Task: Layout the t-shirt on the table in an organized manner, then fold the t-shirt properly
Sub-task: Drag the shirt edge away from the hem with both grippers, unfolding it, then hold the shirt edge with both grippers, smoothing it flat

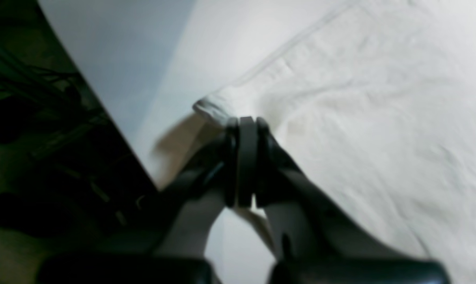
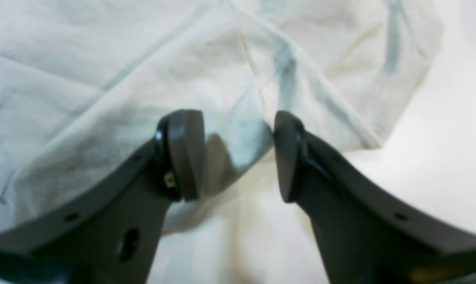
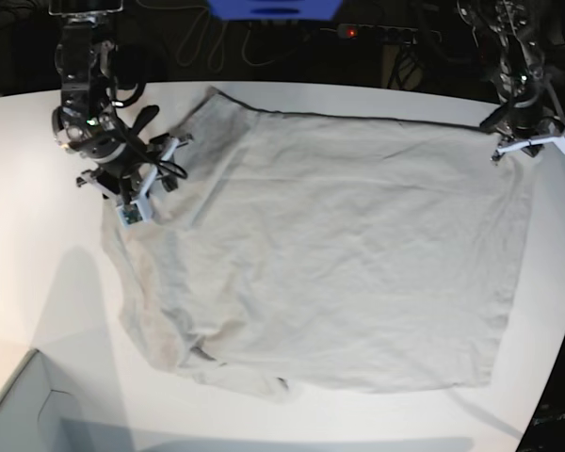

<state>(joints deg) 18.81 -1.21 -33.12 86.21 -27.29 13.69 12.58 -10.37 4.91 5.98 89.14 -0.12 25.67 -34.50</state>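
Base view shows the t-shirt (image 3: 348, 254) spread on the table (image 3: 38, 282). My left gripper (image 1: 243, 122) is clamped on its corner; my right gripper (image 2: 238, 154) stands wide over the cloth, empty.

pale grey box corner (image 3: 24, 410) | dark cables (image 3: 217, 42) | blue object (image 3: 273, 9)

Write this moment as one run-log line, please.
left gripper: shut on t-shirt corner | right gripper: open over sleeve | t-shirt: spread on table
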